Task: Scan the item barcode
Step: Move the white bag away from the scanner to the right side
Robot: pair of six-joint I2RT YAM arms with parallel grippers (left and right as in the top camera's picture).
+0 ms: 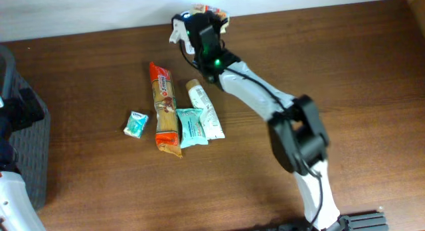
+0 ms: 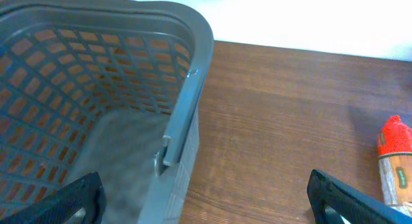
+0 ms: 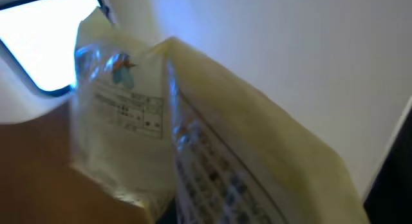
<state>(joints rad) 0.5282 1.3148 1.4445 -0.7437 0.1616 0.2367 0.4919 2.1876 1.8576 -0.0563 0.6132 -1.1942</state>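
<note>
the right gripper [image 1: 202,24] is stretched out to the far edge of the table [image 1: 345,72], its jaws closed tight on a pale, crinkly packet [image 1: 211,10], the item to be scanned. the packet sticks out just past the fingertips and is lifted off the wood. in the right wrist view it fills the frame directly in front of the gripper, tilted, with a printed panel facing outward. that pose looks meant to present the printed side to a reader, though no barcode can be made out in the blur, and no scanner can be identified for sure. only a bright white rounded shape [image 3: 38,50] shows beyond the packet. behind this gripper, back toward the arm's base, the other goods lie in a loose cluster: a red-topped pack [image 1: 164,105], a white tube [image 1: 204,110], a teal packet [image 1: 189,127] and a smaller teal one [image 1: 136,123], apparently waiting their turn. the left gripper [image 2: 206,195] hangs with its fingers spread fully apart and nothing between them, just above the rim of a grey basket [image 2: 199,50]. it seems parked out of the way, probably near where scanned goods would go.
</note>
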